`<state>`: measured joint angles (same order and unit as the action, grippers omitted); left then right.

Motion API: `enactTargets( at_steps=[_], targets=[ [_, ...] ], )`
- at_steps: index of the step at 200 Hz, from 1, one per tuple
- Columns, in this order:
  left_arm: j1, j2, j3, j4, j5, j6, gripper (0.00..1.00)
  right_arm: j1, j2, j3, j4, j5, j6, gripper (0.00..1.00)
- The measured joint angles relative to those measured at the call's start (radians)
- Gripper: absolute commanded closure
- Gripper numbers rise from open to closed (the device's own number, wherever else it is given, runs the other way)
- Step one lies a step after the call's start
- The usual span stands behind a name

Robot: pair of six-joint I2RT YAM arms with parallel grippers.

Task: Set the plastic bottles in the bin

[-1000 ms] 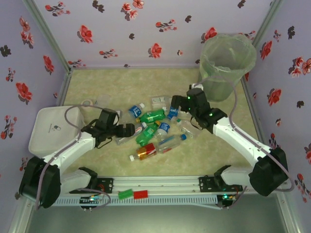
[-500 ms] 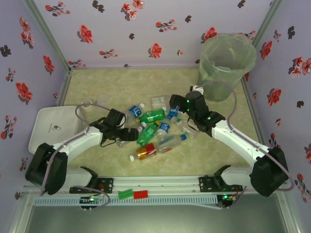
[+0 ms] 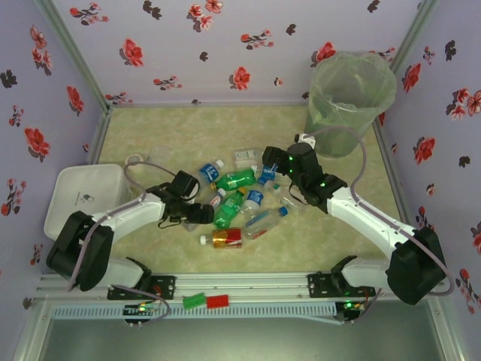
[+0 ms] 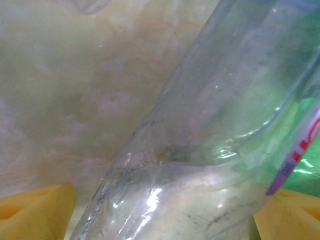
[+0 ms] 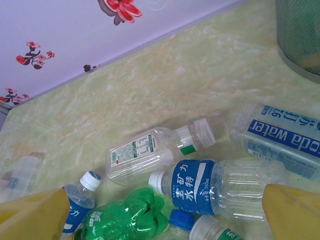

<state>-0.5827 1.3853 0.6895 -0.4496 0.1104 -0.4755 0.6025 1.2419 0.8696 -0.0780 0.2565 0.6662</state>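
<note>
Left hand [image 3: 197,214] advanced into bottles [image 3: 239,201] heaped on worktop [image 3: 150,135], near-left of bin [image 3: 340,129]. Jaws narrowed slightly; clear bottle [image 4: 200,150] straddled, not yet clamped. Right hand [image 3: 272,162] held wide open, empty, nearer bin. Grasp judged imminent.

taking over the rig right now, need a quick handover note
Left gripper: open, jaws astride a clear bottle at the left edge of the cluster, grip not made.
Right gripper: open and empty, above the far side of the cluster.
Bottles: lying clustered between the two grippers, with an amber one at the near edge.
Bin: upright in the far right corner; its contents cannot be made out.
Done: nothing that can be confirmed.
Left: every bottle in the cluster has yet to go in the bin.
</note>
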Motion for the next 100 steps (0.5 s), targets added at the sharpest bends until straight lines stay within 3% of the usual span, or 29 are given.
enactTargets(
  at_steps=[100],
  targets=[
    [-0.005, 0.075, 0.043, -0.024, -0.043, 0.020, 0.29, 0.001, 0.000, 0.000, 0.000, 0.006, 0.000, 0.00]
  ],
)
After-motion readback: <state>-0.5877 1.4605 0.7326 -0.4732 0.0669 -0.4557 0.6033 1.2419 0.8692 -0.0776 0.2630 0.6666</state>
